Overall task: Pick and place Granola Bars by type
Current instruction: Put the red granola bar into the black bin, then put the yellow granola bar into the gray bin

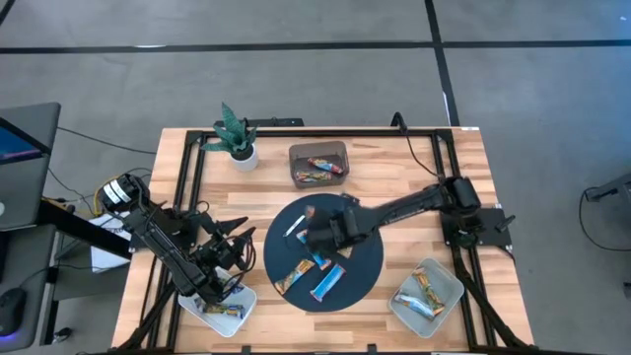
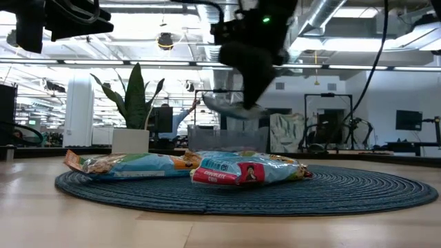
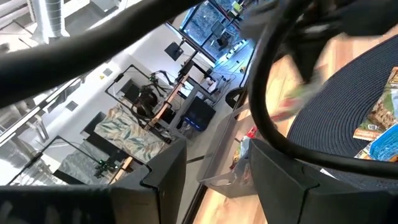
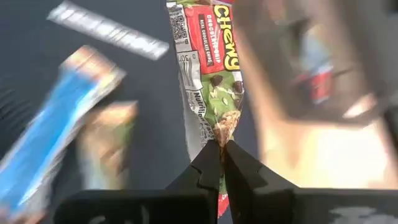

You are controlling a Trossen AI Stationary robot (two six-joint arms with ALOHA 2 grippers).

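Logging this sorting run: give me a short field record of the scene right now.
right gripper: shut on a red Chewy bar, lifted over the mat
left gripper: open, beside the mat, over the near-left tray
mat: four bars and a white stick
far bin: bars inside
near-right tray: bars inside
plant: far left

I see glossy, crinkled film wrappers on the Granola Bars (image 2: pixel 244 169), a dark woven mat (image 1: pixel 367 279) with a ribbed, matt cloth-like weave, a pale wooden table (image 1: pixel 463 177) with a smooth plank grain, translucent plastic-looking trays (image 1: pixel 455 288), and matt black fingers (image 4: pixel 208 165) on the right gripper (image 4: pixel 222 147).
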